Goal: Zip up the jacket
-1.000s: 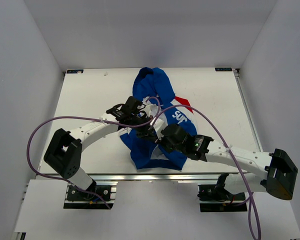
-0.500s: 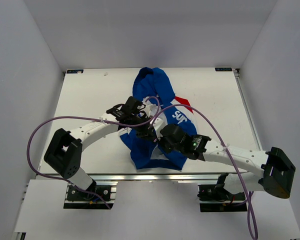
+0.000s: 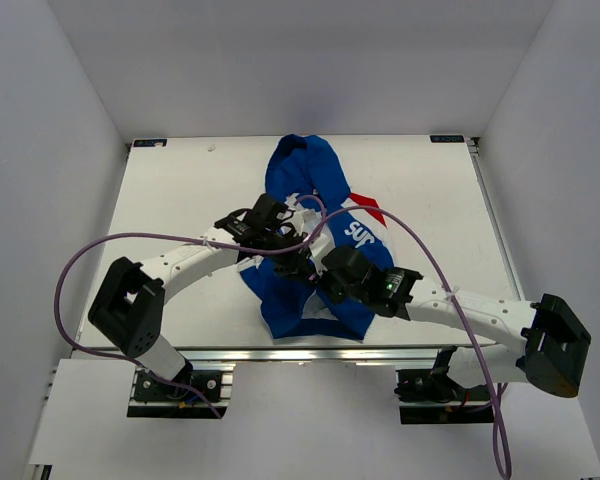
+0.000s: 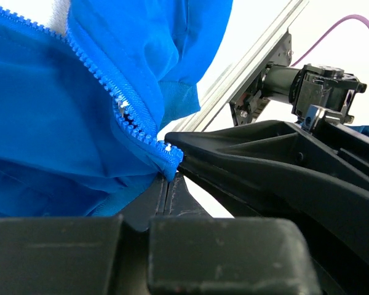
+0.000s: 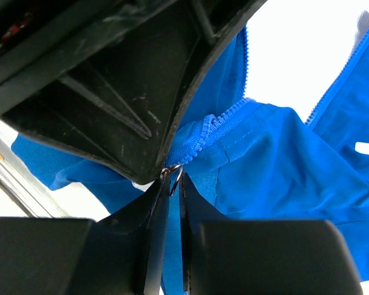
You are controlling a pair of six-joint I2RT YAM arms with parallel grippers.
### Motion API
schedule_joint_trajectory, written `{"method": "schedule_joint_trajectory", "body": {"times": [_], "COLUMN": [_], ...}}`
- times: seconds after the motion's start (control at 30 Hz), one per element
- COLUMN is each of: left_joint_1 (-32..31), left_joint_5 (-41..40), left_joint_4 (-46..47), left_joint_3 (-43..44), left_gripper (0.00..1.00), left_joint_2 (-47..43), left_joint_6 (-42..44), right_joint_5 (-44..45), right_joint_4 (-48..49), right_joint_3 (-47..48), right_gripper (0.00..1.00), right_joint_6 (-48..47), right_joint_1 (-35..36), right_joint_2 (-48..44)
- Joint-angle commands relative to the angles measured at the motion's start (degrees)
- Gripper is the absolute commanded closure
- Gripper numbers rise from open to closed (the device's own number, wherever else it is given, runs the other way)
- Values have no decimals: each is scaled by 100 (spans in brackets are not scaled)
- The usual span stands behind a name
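The royal-blue jacket (image 3: 305,175) lies crumpled mid-table, with a red panel and white chest lettering (image 3: 358,235) showing. Both grippers meet over its lower front. My left gripper (image 3: 296,260) is shut on the blue bottom end of the zipper tape (image 4: 168,161), its jaws pressed together (image 4: 168,179); open zipper teeth (image 4: 104,77) run up and away from it. My right gripper (image 3: 312,272) is closed on the small metal zipper pull (image 5: 175,175), with a thin gap between its jaws (image 5: 174,184). The left gripper's black fingers (image 5: 141,86) touch it from above.
The white table (image 3: 180,190) stands inside white walls. An aluminium rail (image 3: 310,352) runs along its near edge. Purple cables (image 3: 80,260) loop off both arms. The right arm's body (image 4: 283,166) fills the right of the left wrist view.
The right arm has edged slightly to the left toward the left gripper. The jacket and the left arm have barely moved.
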Motion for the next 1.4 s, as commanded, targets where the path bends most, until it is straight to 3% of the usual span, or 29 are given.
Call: {"method": "schedule_joint_trajectory", "body": {"times": [0.0, 0.1, 0.2, 0.23, 0.4, 0.8, 1.0, 1.13, 1.17, 1.3, 1.37], "left_joint_1": [-169, -169, -169, -169, -169, -212, -274, -309, -309, -309, -301], "left_joint_5": [391, 434, 452, 452, 399, 65, 13, -145, -189, -417, -575], "left_joint_4": [102, 128, 119, 119, 75, -434, -557, -689, -698, -593, -636], "left_joint_3": [155, 164, 173, 173, 155, 243, 322, 419, 454, 568, 709], "left_gripper": [100, 100, 100, 100, 100, 100, 100, 100, 87, 55, 46], "left_joint_2": [-184, -158, -149, -149, -158, -149, -149, -123, -131, -341, -491], "left_joint_6": [85, 76, 67, 67, 93, 366, 462, 506, 524, 568, 655], "right_joint_5": [5, -215, -409, -453, -418, 908, 997, 585, 358, -301, -540], "right_joint_4": [385, 420, 456, 456, 438, 421, 342, 263, 202, -211, -492], "right_joint_3": [123, 140, 158, 167, 149, 272, 509, 562, 580, 659, 694], "right_gripper": [83, 84, 99, 100, 100, 100, 100, 100, 100, 100, 100], "right_joint_6": [249, 337, 337, 328, 302, 258, 188, 161, 135, 109, 126], "right_joint_1": [-153, -215, -224, -224, -241, -329, -443, -452, -461, -461, -461], "right_joint_2": [-16, 28, 63, 63, 11, -473, -262, -279, -297, -385, -376]}}
